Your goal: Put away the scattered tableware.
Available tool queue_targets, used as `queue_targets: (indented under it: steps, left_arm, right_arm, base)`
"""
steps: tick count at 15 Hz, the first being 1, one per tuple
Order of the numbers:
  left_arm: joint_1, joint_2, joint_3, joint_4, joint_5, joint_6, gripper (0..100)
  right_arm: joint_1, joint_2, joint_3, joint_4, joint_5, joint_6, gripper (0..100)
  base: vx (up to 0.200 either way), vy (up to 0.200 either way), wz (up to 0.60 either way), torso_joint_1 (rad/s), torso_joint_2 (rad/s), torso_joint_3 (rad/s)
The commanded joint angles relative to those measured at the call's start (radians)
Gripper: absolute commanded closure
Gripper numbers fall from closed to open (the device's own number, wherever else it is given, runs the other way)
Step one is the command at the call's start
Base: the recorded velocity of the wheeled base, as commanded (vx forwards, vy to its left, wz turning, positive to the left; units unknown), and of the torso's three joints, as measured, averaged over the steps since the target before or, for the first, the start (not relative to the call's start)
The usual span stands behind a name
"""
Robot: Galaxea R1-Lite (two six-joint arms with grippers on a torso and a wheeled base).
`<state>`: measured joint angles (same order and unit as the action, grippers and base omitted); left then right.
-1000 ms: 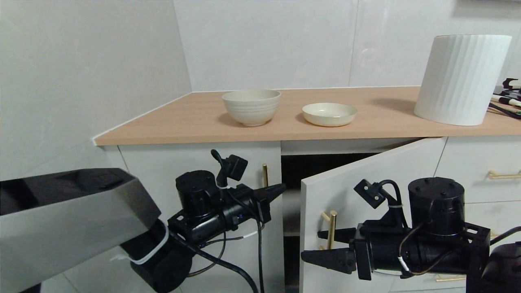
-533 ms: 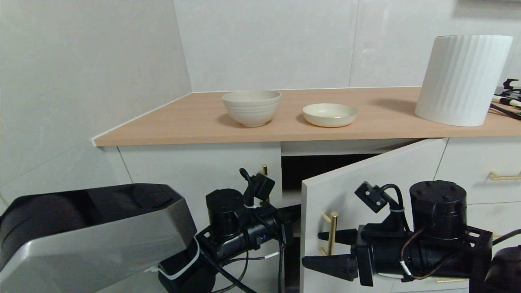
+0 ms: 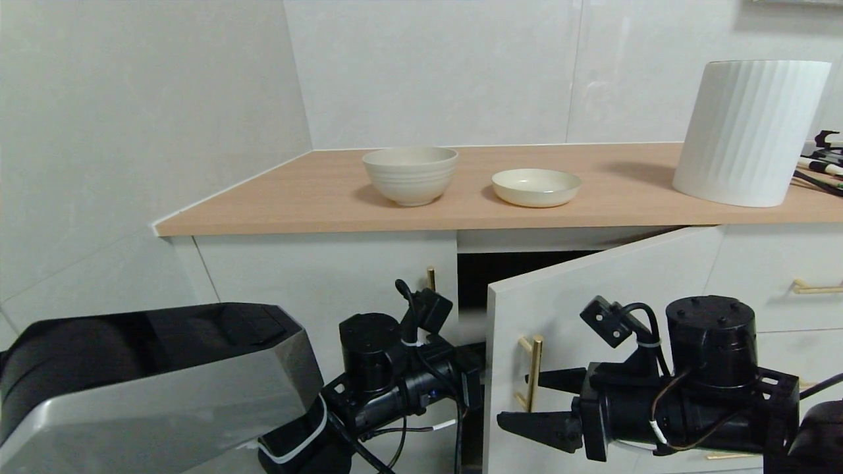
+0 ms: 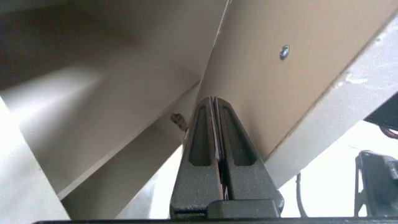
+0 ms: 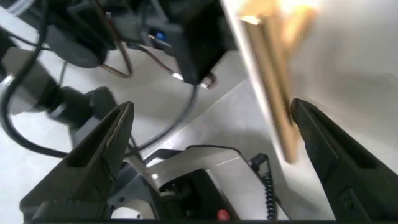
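A cream bowl [image 3: 409,174] and a shallow cream plate [image 3: 536,186] stand side by side on the wooden counter [image 3: 309,197]. Below them a white cabinet door [image 3: 593,309] hangs partly open. My left gripper [image 4: 213,107] is shut, its tip pushed into the dark gap behind the door's free edge, against the door's inner face [image 4: 292,74]. My right gripper [image 3: 539,401] is open in front of the door, one finger on each side of the gold door handle [image 3: 532,372]. In the right wrist view the handle [image 5: 270,93] lies nearer one finger [image 5: 311,134].
A tall white ribbed cylinder [image 3: 751,131] stands on the counter's right, with dark utensils [image 3: 820,164] beyond it. The left cabinet door has its own gold handle [image 3: 431,278]. A drawer with a gold pull [image 3: 816,285] is at right. A tiled wall closes the left side.
My left arm has swung right and down from the left door's handle, and its shut tip has gone into the gap behind the open door's edge. The right gripper has hardly moved.
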<state>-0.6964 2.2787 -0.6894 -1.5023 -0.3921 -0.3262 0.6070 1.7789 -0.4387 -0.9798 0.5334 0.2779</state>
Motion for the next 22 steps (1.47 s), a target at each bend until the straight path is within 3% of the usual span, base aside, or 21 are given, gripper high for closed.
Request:
queue_targets:
  steps: [1, 3, 10, 14, 16, 22]
  left_arm:
    - [-0.006, -0.007, -0.002, 0.001, -0.019, -0.001, 100]
    - [-0.006, -0.008, -0.004, 0.001, -0.027, -0.002, 100]
    - [-0.006, -0.016, -0.004, 0.001, -0.027, -0.002, 100]
    - [-0.006, -0.015, -0.018, 0.007, -0.027, -0.005, 100]
    - [-0.006, -0.013, -0.068, 0.062, -0.027, -0.005, 100]
    - [-0.005, 0.001, -0.206, 0.212, -0.027, -0.007, 100]
  right_arm:
    - [-0.038, 0.01, -0.003, -0.002, -0.012, -0.003, 0]
    - [-0.066, -0.007, 0.006, 0.0, -0.012, -0.003, 0]
    - [-0.076, -0.268, 0.272, 0.0, -0.009, -0.003, 0]
    - [-0.075, -0.291, 0.307, 0.001, -0.007, -0.003, 0]
    - [-0.073, -0.286, 0.314, 0.001, -0.006, -0.003, 0]
    - [-0.073, -0.289, 0.322, 0.001, -0.006, -0.003, 0]
  base:
    - [0.0, 0.0, 0.0, 0.0, 0.0, 0.0]
    - [0.0, 0.0, 0.0, 0.0, 0.0, 0.0]
    - [0.0, 0.0, 0.0, 0.0, 0.0, 0.0]
    - [-0.1, 0.0, 0.0, 0.001, 0.0, 0.001]
    - [-0.2, 0.0, 0.0, 0.01, 0.0, 0.005]
    - [0.0, 0.0, 0.0, 0.0, 0.0, 0.0]
